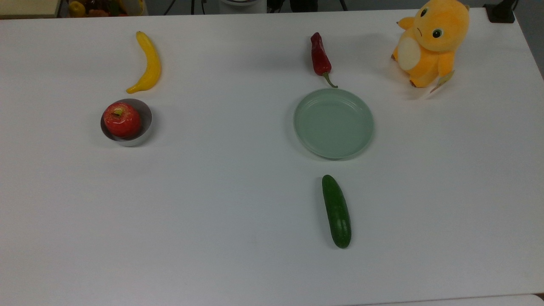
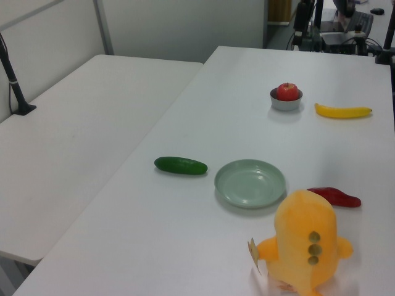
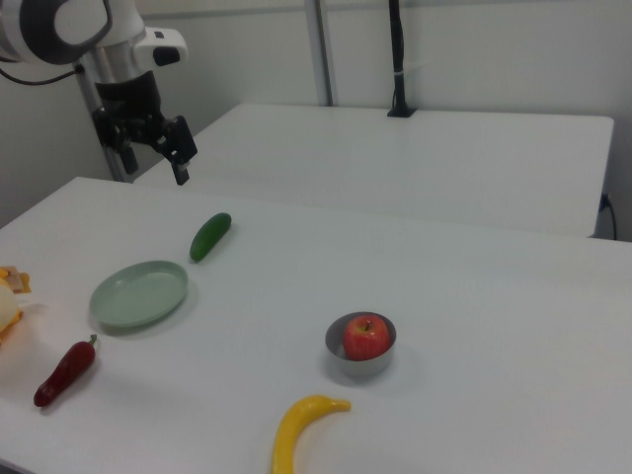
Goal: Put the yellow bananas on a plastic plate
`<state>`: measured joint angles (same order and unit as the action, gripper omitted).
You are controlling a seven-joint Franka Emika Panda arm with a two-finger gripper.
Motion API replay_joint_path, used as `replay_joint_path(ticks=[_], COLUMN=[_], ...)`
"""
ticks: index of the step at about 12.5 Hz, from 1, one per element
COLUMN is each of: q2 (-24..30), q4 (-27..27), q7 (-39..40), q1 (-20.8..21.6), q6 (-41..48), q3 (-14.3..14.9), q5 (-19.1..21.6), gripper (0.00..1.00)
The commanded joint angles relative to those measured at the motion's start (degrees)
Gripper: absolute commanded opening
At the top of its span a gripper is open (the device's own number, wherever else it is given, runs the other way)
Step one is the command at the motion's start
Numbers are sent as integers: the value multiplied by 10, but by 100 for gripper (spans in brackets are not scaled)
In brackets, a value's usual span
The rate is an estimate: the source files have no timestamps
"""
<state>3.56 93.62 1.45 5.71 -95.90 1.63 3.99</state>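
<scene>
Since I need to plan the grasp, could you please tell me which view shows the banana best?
The top view: the banana lies whole, its full curve seen from above, beside the metal bowl. The left view shows it small and far off; the right view cuts its lower end at the frame edge.

The orange toy (image 3: 8,301) is cut off at the right view's left edge; in the left view it hides part of the red pepper (image 2: 336,196).

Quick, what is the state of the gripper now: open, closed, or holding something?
Gripper: open, holding nothing, raised above the table.
</scene>
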Motion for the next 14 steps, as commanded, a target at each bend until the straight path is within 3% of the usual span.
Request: replay_joint_path(ticks=[1, 9, 14], q2=[9, 9, 6], q4=[10, 18, 52], q7=[0, 2, 33], q1=[10, 18, 19], q6=[-9, -9, -7], q3=[6, 6, 7], q5=[0, -2, -21], gripper=[100, 100, 100])
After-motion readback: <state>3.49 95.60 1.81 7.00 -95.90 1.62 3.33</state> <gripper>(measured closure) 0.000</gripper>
